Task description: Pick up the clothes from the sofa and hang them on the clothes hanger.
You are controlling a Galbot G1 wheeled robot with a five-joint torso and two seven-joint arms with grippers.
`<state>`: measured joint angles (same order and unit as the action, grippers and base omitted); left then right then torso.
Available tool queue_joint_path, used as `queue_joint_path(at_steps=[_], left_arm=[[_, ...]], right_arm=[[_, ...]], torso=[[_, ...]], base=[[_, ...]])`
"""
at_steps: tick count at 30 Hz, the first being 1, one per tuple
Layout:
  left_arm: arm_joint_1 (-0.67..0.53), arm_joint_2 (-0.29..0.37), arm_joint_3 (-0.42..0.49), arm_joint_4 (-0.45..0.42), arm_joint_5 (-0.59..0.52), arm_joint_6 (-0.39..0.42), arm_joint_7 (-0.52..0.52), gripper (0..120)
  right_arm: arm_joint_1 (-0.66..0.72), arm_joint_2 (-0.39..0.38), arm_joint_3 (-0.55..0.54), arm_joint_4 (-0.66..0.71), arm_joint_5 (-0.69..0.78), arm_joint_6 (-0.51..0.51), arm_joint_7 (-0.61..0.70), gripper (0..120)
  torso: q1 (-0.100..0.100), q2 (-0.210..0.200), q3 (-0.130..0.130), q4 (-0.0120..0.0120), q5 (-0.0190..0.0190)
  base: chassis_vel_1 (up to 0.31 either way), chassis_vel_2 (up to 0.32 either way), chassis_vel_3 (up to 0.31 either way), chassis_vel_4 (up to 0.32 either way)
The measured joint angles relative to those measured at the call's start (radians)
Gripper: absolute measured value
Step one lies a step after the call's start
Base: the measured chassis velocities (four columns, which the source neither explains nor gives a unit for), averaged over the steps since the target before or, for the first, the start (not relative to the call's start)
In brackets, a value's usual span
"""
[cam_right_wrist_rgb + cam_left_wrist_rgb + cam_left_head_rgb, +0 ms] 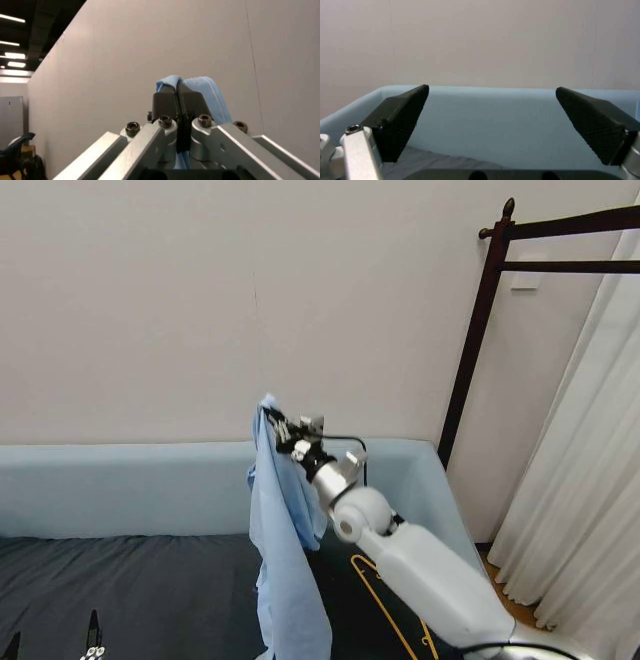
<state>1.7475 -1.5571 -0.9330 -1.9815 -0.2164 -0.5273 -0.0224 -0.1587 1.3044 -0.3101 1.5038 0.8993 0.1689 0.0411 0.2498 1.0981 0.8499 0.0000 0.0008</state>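
Sofa [120, 480]: pale blue back and arms with a dark seat. I place everything else from it.
Clothes rack [470, 350]: dark wooden post and rails standing past the sofa's right end, well apart from the load. My worry is the long carry, because a swinging cloth could catch the post before it clears the rail.
Curtain [580, 480]: white, also beyond the sofa's right end. I think a wide sweep of the arm could drag into it.
Light blue garment [285, 560]: lifted above the sofa's seat and hanging in a long fold in front of the backrest. I cannot tell whether its lower end is clear of the seat. If it is not, it may drag or snag as I move.
Right end effector [285, 430]: raised over the sofa's seat at about backrest height, pinched closed on the garment's top edge. The wrist view shows only a thin fold between the pads [165, 103], so a quick move could pull it free.
Left end effector [490, 123]: low over the sofa's seat, spread wide and holding nothing.
Yellow hanger [385, 600]: lying on the sofa's seat under the right arm. The hanging cloth could hook on it.
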Motion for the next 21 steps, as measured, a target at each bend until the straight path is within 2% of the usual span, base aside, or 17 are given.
queue_joint_path(at_steps=[6, 9, 12, 15, 18, 19, 20, 21], left_arm=[[-0.015, 0.013, 0.001, 0.018, -0.013, 0.002, 0.000, 100], [-0.034, 0.019, 0.014, 0.041, -0.015, 0.002, 0.001, 100], [-0.045, 0.022, 0.025, 0.056, -0.015, 0.002, 0.001, 100], [-0.056, 0.027, 0.035, 0.071, -0.015, 0.003, 0.001, 100], [-0.069, 0.041, 0.041, 0.084, -0.022, 0.003, 0.002, 100], [-0.072, 0.045, 0.042, 0.088, -0.024, 0.004, 0.003, 100], [-0.072, 0.045, 0.042, 0.088, -0.024, 0.004, 0.003, 100], [-0.074, 0.049, 0.043, 0.091, -0.026, 0.003, 0.003, 100]], right_arm=[[0.134, -0.003, 0.002, 0.022, 0.073, -0.014, 0.053, 0], [0.233, -0.005, 0.024, 0.080, 0.102, -0.044, 0.138, 0], [0.234, -0.015, 0.036, 0.096, 0.091, -0.046, 0.152, 0], [0.179, -0.057, 0.032, 0.120, 0.054, -0.047, 0.156, 0], [-0.021, -0.162, 0.005, 0.200, -0.058, -0.061, 0.161, 0], [-0.084, -0.186, 0.010, 0.221, -0.091, -0.069, 0.158, 0], [-0.084, -0.186, 0.010, 0.221, -0.091, -0.069, 0.158, 0], [-0.172, -0.212, 0.018, 0.246, -0.130, -0.083, 0.151, 0]], torso=[[0.000, 0.000, 0.000, -0.0004, 0.0001], [0.000, 0.000, 0.000, -0.0002, 0.0000], [0.000, 0.000, 0.000, 0.0001, -0.0001], [0.000, 0.000, 0.000, 0.0001, -0.0002], [0.000, 0.000, 0.000, -0.0004, 0.0005], [0.000, 0.000, 0.000, -0.0008, 0.0005], [0.000, 0.000, 0.000, -0.0008, 0.0005], [0.000, 0.000, 0.000, -0.0005, 0.0007]], base=[[0.000, 0.000, 0.000, 0.000], [0.000, 0.000, 0.000, 0.000], [0.000, 0.000, 0.000, 0.000], [0.000, 0.000, 0.000, 0.000], [0.000, 0.000, 0.000, 0.000], [0.000, 0.000, 0.000, 0.000], [0.000, 0.000, 0.000, 0.000], [0.000, 0.000, 0.000, 0.000]])
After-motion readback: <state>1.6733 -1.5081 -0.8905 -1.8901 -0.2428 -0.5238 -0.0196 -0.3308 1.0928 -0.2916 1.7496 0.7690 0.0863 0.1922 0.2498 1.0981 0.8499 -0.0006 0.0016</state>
